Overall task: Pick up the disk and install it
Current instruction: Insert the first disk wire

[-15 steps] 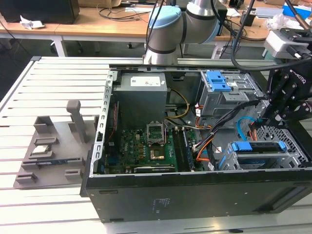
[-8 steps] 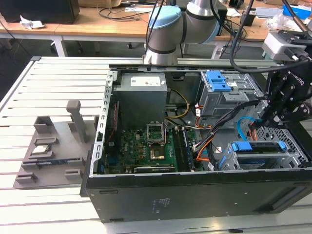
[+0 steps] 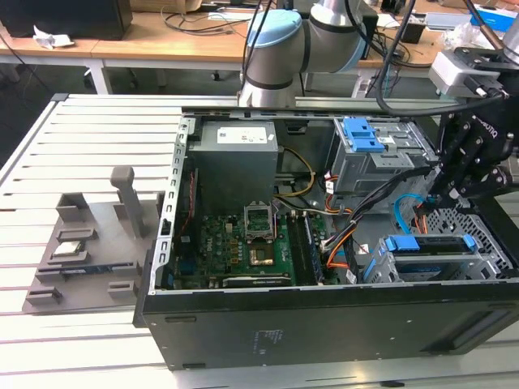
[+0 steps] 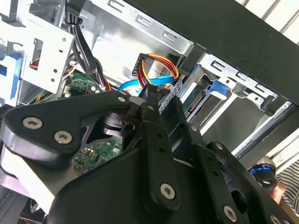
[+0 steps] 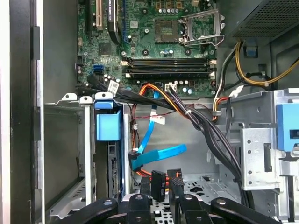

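Exterior view overlooks open computer case (image 3: 324, 316); both wrist views peer closely inside.

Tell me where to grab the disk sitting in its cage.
Probably the blue tab at the exposed end of the disk, pinched from the open side of the case. The disk stands on edge in the cage, whose walls cover its flat faces, leaving little else free.

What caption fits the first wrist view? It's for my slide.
Gripper poised among cables inside the open computer case, beside the blue-bracketed disk seated in its bay.
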### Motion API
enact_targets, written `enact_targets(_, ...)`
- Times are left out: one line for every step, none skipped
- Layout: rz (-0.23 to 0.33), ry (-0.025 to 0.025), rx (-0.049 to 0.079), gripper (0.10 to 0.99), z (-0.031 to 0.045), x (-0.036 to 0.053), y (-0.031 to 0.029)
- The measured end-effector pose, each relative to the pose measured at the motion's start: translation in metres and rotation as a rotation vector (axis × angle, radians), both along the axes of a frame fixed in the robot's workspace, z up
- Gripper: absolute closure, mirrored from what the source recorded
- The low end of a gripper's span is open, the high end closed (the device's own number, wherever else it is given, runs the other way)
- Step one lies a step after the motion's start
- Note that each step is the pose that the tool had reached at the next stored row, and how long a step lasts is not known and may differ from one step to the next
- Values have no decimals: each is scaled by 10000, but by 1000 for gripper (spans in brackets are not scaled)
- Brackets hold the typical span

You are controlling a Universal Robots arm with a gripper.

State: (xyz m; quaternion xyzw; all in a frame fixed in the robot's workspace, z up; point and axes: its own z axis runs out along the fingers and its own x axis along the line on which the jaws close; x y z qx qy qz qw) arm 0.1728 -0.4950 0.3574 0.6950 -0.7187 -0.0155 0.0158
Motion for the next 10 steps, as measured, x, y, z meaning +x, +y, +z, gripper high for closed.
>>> enact_targets(0,0,-6,784,-10,-5,0)
enact_targets(0,-1,-7,784,-17,-8,0)
enact_targets(3,1,-10,784,-27,-9,0)
enact_targets(2,1,-15,784,-29,-10,-2)
enact_targets(0,0,-21,784,-31,-10,-4)
enact_targets(0,0,-28,784,-32,-10,-4)
enact_targets(0,0,-29,784,-32,-10,-4)
enact_targets(0,0,-29,784,-32,-10,-5)
enact_targets(0,0,-30,784,-32,-10,-5)
enact_targets(0,0,-30,784,-32,-10,-5)
